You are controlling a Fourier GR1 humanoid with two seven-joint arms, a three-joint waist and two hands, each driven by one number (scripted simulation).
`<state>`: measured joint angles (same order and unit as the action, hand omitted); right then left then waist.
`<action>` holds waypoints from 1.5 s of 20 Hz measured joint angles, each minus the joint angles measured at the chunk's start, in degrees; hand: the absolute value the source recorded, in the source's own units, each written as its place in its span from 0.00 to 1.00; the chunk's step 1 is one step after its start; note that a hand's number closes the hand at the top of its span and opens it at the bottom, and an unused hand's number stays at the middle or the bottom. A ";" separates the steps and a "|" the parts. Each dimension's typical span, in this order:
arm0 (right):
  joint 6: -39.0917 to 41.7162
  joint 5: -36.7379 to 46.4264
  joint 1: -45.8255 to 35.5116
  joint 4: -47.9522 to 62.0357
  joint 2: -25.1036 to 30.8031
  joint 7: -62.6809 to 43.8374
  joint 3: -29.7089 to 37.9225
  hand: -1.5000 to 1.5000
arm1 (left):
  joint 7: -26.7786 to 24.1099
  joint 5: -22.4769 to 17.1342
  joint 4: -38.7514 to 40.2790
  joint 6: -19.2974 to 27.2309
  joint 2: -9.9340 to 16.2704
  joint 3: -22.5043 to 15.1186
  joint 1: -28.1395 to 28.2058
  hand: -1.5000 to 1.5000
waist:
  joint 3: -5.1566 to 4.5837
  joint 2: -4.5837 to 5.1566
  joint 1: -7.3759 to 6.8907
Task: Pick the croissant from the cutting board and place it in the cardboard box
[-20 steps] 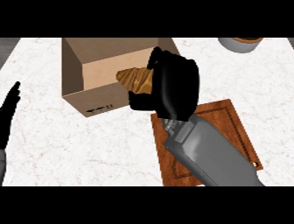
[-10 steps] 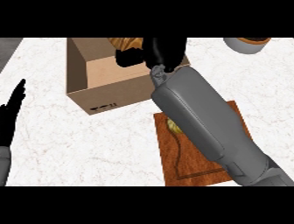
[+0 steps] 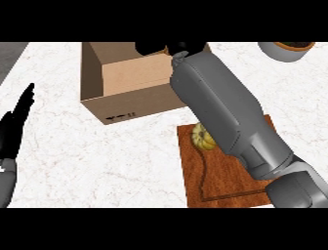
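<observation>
Fingers of the left hand (image 3: 10, 132) are straight and held together, pointing away up the view; that hand rests near the left edge of the white marble counter (image 3: 102, 161), touching nothing. One wooden cutting board (image 3: 228, 180) lies at the near right, its near end reaching the lower limit of the view. One small yellow-brown item (image 3: 204, 137) sits on the board's far left corner, half covered by the grey right forearm (image 3: 228, 112), which crosses the board on a diagonal.

One cardboard box (image 3: 134, 102) stands farther back, open at the top, its far side running past the upper limit of the view. Open counter lies between the left hand and the box, and in front of the box as far as the board.

The right hand (image 3: 163, 47) shows only as a dark shape over the box's far right corner; whether its fingers are apart or closed cannot be told. A sliver of the croissant is visible in that hand, not on the exposed box floor.

One grey pot (image 3: 288, 50) stands at the far right corner, cut by the upper limit.
</observation>
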<state>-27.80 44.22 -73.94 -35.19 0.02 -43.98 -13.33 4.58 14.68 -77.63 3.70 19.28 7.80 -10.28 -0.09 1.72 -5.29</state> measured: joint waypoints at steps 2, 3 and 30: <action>-1.27 -0.85 -1.03 4.13 -0.01 1.01 0.17 1.00 | 0.08 0.18 0.42 -0.04 -0.12 -0.20 -0.81 0.50 | -0.02 0.16 -0.31; -2.25 -0.88 -1.53 6.06 -0.01 1.14 0.35 1.00 | 0.21 0.47 0.60 0.11 -0.40 -0.53 -1.15 0.50 | -0.02 0.29 -0.47; -26.48 -17.78 -0.55 12.32 0.09 26.23 13.37 0.00 | -1.32 0.60 2.72 0.26 -0.43 0.43 -1.31 0.50 | 0.11 -0.04 -0.04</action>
<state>-54.28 26.44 -74.50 -22.87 0.12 -17.75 0.04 3.26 15.29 -74.91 3.96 18.85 8.23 -11.59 0.02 1.68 -5.33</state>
